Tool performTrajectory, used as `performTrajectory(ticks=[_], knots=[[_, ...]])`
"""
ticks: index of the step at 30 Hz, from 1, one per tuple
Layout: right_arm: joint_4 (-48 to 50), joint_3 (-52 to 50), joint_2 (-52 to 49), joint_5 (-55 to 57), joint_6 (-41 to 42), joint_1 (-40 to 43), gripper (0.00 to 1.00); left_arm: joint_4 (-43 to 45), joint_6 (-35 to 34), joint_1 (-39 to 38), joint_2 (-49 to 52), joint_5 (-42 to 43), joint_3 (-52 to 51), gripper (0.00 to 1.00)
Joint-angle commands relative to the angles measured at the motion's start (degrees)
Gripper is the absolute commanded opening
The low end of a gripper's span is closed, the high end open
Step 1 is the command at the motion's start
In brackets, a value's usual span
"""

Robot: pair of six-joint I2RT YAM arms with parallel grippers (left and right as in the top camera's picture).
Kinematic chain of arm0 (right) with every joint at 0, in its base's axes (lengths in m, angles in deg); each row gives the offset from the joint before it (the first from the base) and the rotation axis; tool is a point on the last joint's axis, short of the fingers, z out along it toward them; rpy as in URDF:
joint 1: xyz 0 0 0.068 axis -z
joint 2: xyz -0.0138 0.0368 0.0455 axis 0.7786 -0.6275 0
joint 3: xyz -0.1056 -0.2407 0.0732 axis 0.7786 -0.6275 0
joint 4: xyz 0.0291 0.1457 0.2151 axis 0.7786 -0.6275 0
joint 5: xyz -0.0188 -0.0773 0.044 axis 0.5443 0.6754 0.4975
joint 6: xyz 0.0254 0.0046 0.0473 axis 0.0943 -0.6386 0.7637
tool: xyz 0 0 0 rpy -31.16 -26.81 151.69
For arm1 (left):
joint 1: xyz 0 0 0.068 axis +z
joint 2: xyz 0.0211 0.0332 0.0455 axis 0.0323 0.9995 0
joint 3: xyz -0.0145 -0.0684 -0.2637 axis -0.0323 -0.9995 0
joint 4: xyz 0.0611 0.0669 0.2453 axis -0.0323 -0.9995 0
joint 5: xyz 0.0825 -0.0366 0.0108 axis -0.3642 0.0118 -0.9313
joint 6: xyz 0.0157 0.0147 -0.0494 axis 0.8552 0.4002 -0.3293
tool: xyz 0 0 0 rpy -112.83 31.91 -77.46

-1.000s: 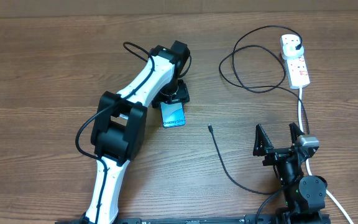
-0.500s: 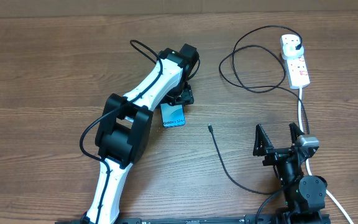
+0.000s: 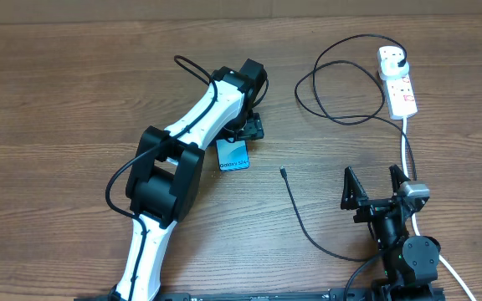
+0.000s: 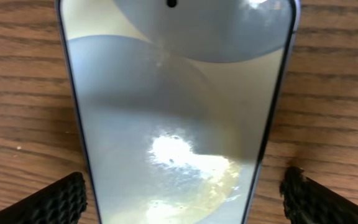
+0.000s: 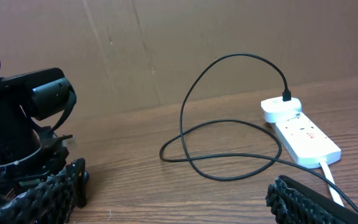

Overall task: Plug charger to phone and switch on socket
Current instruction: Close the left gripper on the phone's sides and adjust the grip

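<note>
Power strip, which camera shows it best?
Overhead: the power strip lies whole, top face and red switch marks visible. The right wrist view sees it low and slanted; the left wrist view misses it.

We see a table [image 3: 57, 84] with a brown wood-grain surface, matt and finely streaked. On it lies the phone [image 4: 173, 124], whose glass screen is smooth and glossy enough to throw back a bright glare between slim dark edges. The socket [image 3: 402, 92] looks like smooth white plastic, the charger [image 3: 294, 203] is a matt black cable, and the fingers [image 4: 58, 200] of the left gripper [image 4: 179, 202] carry a rough, diamond-knurled black facing.
</note>
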Motion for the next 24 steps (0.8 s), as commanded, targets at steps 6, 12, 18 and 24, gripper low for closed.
performTrajectory(ticks=[6,12,18,24], knots=[[0.35,-0.61,0.63,-0.26,-0.07,-0.37,1.0,1.03,-1.22,0.17,1.64,1.79,-3.63,0.91],[0.33,-0.61,0.63,-0.26,-0.07,-0.37,1.0,2.25,-1.2,0.57,1.64,2.12,-6.6,0.92],[0.35,-0.61,0.63,-0.26,-0.07,-0.37,1.0,3.63,-0.74,1.81,1.64,5.01,-7.61,0.9],[0.35,-0.61,0.63,-0.26,-0.07,-0.37,1.0,3.15,0.76,1.81,1.64,4.61,-7.69,0.88]])
